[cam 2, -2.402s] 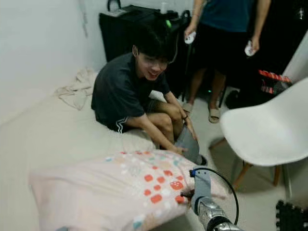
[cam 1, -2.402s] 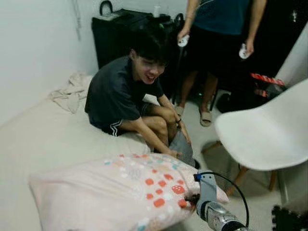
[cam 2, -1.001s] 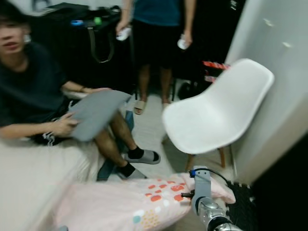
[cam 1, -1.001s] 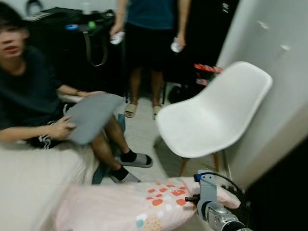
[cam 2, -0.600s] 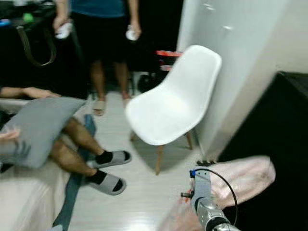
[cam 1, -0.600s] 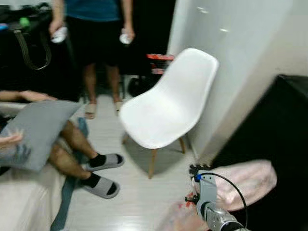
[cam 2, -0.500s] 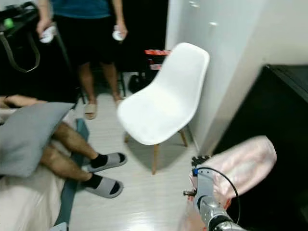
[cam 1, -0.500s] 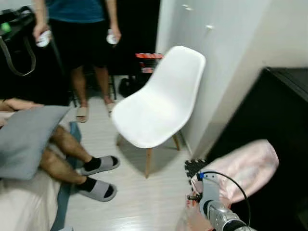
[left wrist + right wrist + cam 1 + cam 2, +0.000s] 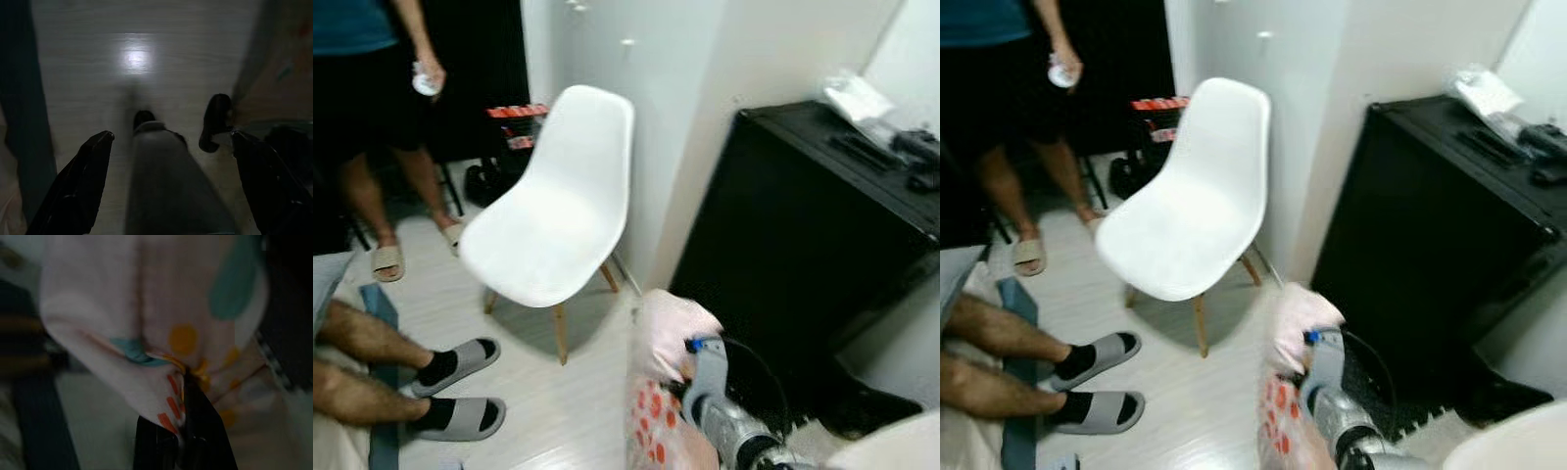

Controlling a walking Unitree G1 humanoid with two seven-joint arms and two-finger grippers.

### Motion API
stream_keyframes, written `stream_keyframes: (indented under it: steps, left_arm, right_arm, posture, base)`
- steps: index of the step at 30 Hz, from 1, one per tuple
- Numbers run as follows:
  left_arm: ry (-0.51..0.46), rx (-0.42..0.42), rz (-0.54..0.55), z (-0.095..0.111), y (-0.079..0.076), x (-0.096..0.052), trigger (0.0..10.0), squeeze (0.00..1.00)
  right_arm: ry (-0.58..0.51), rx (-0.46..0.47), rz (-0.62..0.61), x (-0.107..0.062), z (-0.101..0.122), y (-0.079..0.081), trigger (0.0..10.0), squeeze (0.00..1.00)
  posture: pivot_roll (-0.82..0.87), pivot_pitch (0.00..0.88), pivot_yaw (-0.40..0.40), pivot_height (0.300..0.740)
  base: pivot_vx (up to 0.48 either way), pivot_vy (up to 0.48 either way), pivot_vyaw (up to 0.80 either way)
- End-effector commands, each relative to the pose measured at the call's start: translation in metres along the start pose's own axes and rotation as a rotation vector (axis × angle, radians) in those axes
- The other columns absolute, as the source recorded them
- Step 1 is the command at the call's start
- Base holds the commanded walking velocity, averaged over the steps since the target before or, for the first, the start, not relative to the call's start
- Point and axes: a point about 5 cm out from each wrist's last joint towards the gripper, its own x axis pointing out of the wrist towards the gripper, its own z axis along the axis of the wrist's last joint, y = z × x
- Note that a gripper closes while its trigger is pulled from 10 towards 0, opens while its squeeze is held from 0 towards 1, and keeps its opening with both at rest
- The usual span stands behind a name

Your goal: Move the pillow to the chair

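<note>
The pink pillow [image 9: 664,387] with orange spots is pinched in the right gripper [image 9: 183,396], fingers clamped on a fold of fabric, so it's carried in the air low over the floor. The white chair [image 9: 553,211] is seen ahead and to the left of that gripper, seat bare. Just right of it, a black cabinet [image 9: 803,235]. The left gripper [image 9: 166,147] is spread wide, nothing held, over pale floor [image 9: 137,58]. Further left, a seated person's slippered feet [image 9: 460,387] can be made out.

Pale pink fabric pillow [image 9: 668,338], orange-red, yellow and teal spots. White moulded plastic chair [image 9: 553,206], light wooden legs. Black cabinet [image 9: 803,235] at 3 o'clock.
</note>
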Motion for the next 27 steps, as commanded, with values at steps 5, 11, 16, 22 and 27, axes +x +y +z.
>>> stream_keyframes:
  steps: [5,11,16,22,27]
  left_arm:
    - [0.03,0.014,0.0,-0.007,0.0,-0.001,10.0,0.0]
    - [0.031,0.014,-0.001,-0.007,0.0,-0.001,10.0,0.0]
    - [0.034,0.016,-0.003,-0.008,-0.001,-0.002,10.0,0.0]
    - [0.04,0.018,-0.005,-0.01,0.0,-0.002,10.0,0.0]
    - [0.043,0.015,-0.003,-0.011,0.0,-0.002,10.0,0.0]
  right_arm:
    - [-0.226,0.012,0.131,0.006,0.064,0.03,10.0,0.0]
    - [-0.289,0.04,0.134,0.005,0.085,0.034,10.0,0.0]
    - [-0.327,0.073,0.113,0.003,0.097,0.029,10.0,0.0]
    - [-0.361,0.099,0.07,0.0,0.105,0.021,10.0,0.0]
    - [-0.381,0.107,0.027,-0.002,0.108,0.013,10.0,0.0]
  posture:
    - [0.03,0.029,-0.072,0.74]
    - [0.03,0.02,-0.075,0.74]
    - [0.03,0.022,-0.073,0.74]
    - [0.03,0.024,-0.07,0.74]
    - [0.03,0.018,-0.065,0.74]
  base:
    - [0.0,0.0,-0.7]
    - [0.0,0.0,-0.69]
    - [0.0,0.0,-0.69]
    - [0.0,0.0,-0.69]
    - [0.0,0.0,-0.69]
